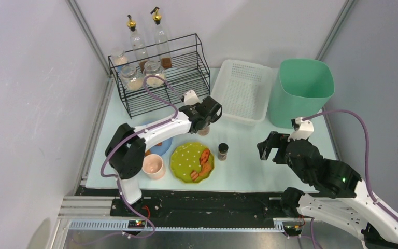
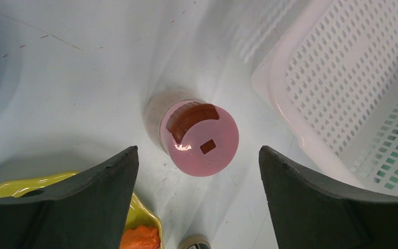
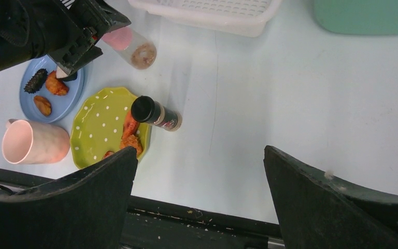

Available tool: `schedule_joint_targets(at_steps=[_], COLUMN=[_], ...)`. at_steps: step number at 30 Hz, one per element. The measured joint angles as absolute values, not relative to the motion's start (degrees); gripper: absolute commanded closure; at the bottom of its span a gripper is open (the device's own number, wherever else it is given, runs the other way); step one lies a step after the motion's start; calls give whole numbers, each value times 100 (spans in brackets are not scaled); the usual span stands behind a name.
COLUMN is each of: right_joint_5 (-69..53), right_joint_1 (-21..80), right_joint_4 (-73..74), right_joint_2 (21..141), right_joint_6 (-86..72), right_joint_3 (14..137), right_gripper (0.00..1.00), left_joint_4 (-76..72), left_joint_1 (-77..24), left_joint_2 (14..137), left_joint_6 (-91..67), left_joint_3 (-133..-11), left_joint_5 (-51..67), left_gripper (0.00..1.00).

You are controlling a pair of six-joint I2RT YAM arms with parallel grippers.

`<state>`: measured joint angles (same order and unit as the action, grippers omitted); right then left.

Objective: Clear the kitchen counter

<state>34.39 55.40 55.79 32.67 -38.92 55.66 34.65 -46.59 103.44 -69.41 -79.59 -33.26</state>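
Reaching at a slant to the clear spice jar with the pink flip lid, the left fingers stand wide apart. One sits on each side of the lid with a gap on both sides, and nothing is held. The jar stands upright just off the near left corner of the white perforated plastic basket. Likely a slanted pick lined up, with the lid centred so the fingers close square on it. Risk: the basket rim is near one finger and could get nudged.

The right fingers are fully spread and empty, raised on the near right of the basket and well apart from it. Probably parked out of the left arm's way.

The pale mint-green counter lies under the basket and runs from it to the near black rail. On the counter, nearer than the basket:
- a yellow-green dotted plate with orange food
- a black-capped spice bottle
- a pink cup
- a blue plate

The black wire rack left of the basket already holds jars, so it is the likely drop spot. The basket is empty, so clearing has barely begun.
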Motion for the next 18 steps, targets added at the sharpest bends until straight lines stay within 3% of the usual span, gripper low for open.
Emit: schedule_joint_targets(at_steps=[9, 18], right_joint_5=[3417, 3420], right_joint_1=[5540, 5540], right_joint_4=[5553, 5542], right_joint_2=[3267, 3264], right_joint_6=[-3887, -3889], right_joint_3=[5498, 5422], right_gripper=[3, 3], left_joint_4=[3492, 3505], left_joint_1=[-4554, -4445], left_joint_2=[10396, 10610], left_joint_6=[-6696, -6379], left_joint_3=[-8079, -8289], left_joint_5=[-3319, -3277], left_gripper=[29, 31])
